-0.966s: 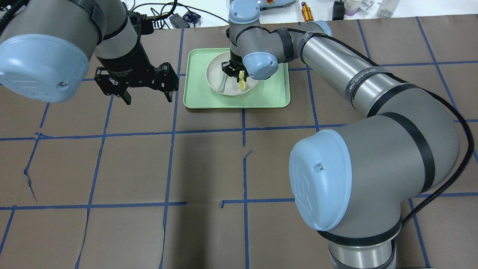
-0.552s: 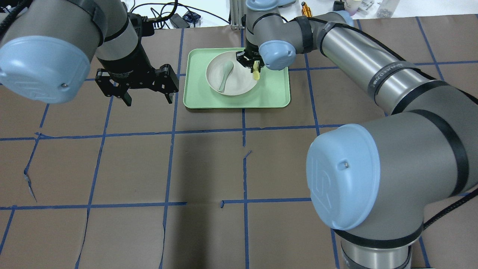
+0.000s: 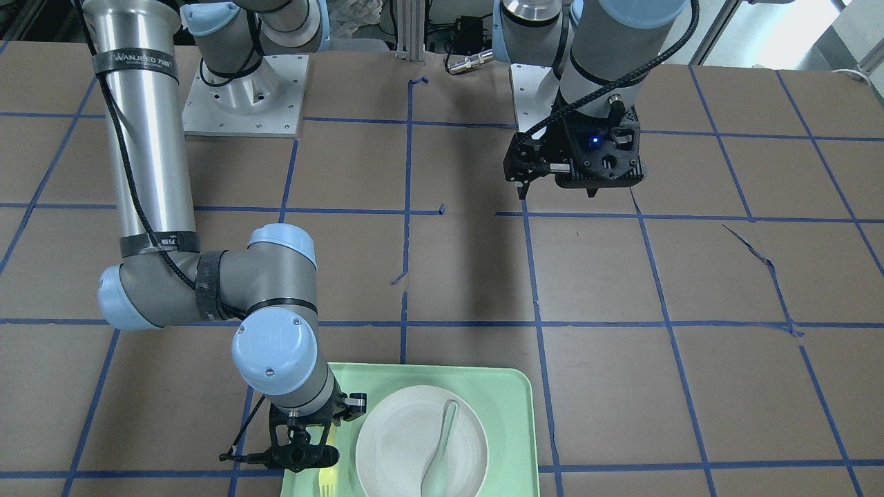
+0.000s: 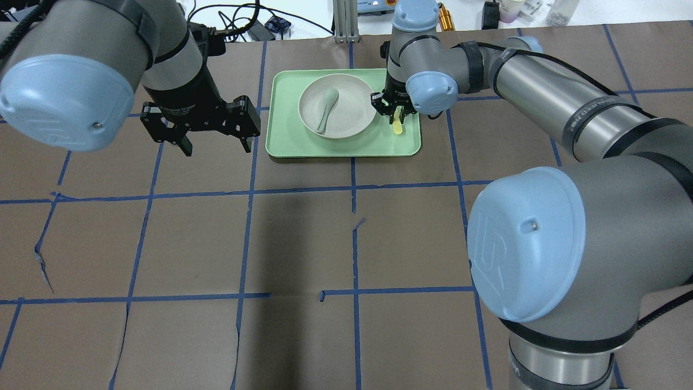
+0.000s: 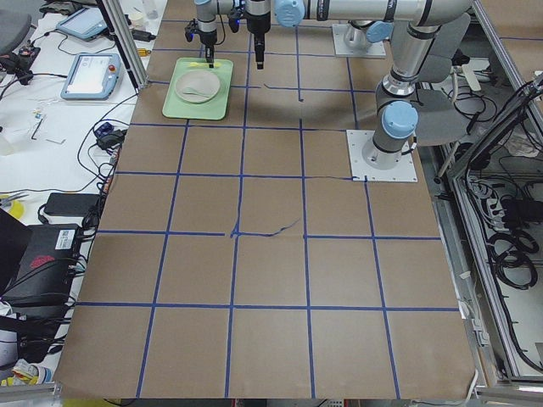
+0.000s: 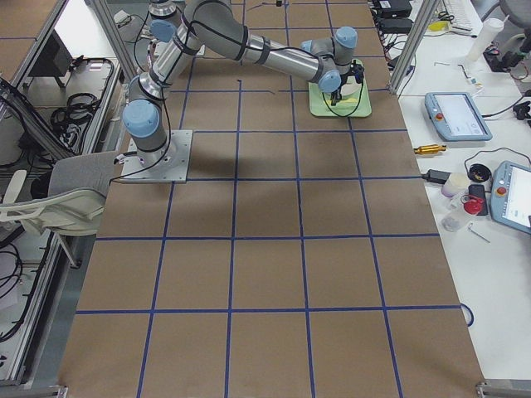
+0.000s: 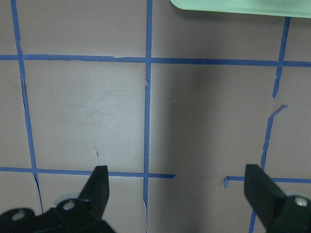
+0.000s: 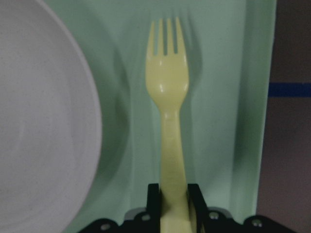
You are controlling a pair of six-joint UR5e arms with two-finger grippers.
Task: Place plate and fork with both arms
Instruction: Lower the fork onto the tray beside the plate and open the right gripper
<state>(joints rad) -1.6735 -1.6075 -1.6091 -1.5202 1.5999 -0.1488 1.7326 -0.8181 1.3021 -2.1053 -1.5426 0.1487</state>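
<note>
The white plate (image 4: 354, 111) lies on the mint-green tray (image 4: 287, 143) with a grey-green spoon (image 4: 326, 106) in it. My right gripper (image 4: 393, 111) is shut on the handle of the yellow fork (image 4: 398, 126). It holds the fork low over the tray's strip to the right of the plate. In the right wrist view the fork (image 8: 167, 92) points away, tines forward, beside the plate's rim (image 8: 43, 126). I cannot tell if it touches the tray. My left gripper (image 4: 216, 147) is open and empty, above the table left of the tray.
The table is brown paper with a blue tape grid. Cables, a gold cylinder (image 4: 445, 17) and small items lie beyond the far edge. In the front-facing view the tray (image 3: 511, 414) is at the bottom edge and the left gripper (image 3: 556, 192) is near the robot's bases.
My right gripper has carried the fork from over the plate rightward to the tray's strip beside the plate. The left arm has barely moved.
</note>
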